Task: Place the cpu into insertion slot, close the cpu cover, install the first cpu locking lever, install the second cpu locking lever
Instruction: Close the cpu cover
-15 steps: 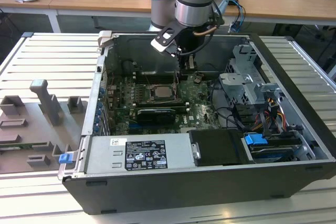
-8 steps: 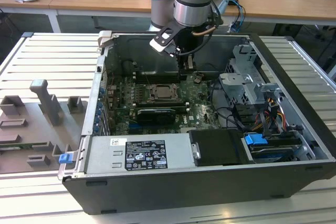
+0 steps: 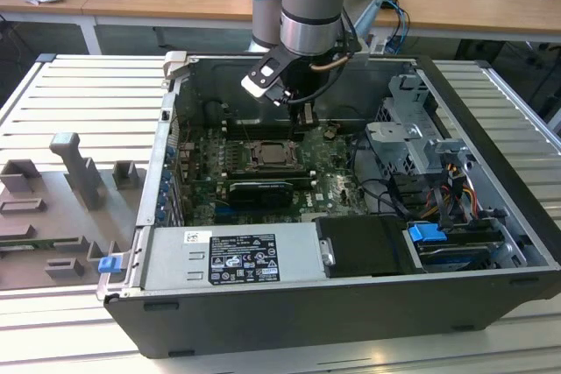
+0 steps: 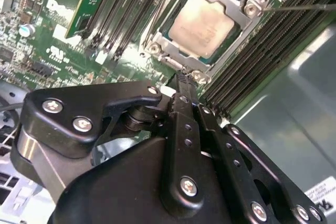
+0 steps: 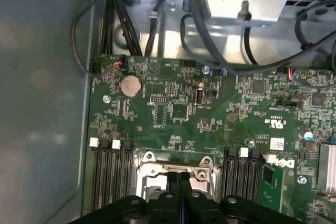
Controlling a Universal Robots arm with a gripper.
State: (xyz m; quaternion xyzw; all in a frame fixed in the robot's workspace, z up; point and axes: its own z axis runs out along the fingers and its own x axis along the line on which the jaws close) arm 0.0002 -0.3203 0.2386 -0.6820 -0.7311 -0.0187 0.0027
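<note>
Tool (image 4: 181,78) is shut narrow, fingers pressed together w/ nothing btwn them. It hangs close over one edge of the insertion slot (image 3: 263,169), which sits a bit left of centre in the exterior view, inside the open case (image 3: 351,304) on the slatted surface (image 3: 79,94). The cpu (image 4: 202,22) is already in the slot, lying flat w/ its pale metal top up. The cpu cover (image 4: 160,35) looks down over it, window framing the chip, so steps 1 & 2 read as done. In the second wrist view a thin metal rod (image 4: 302,8) reaches out from one corner of the cover across the memory slots (image 4: 273,45). It's prob. a locking lever not yet latched, so my guess is that lever work is the step in hand. That calls for fine placement: the rod is v. thin, & the closed tip must meet it squarely w/o slipping onto the green board (image 5: 178,108) or the slots beside it. The cpu is square, so it has no real long axis; its edges run parallel w/ the memory slots. The cover lies the same way, but I can't tell which edge carries the hinge. The rod's long axis runs at an angle to the slots.
</note>
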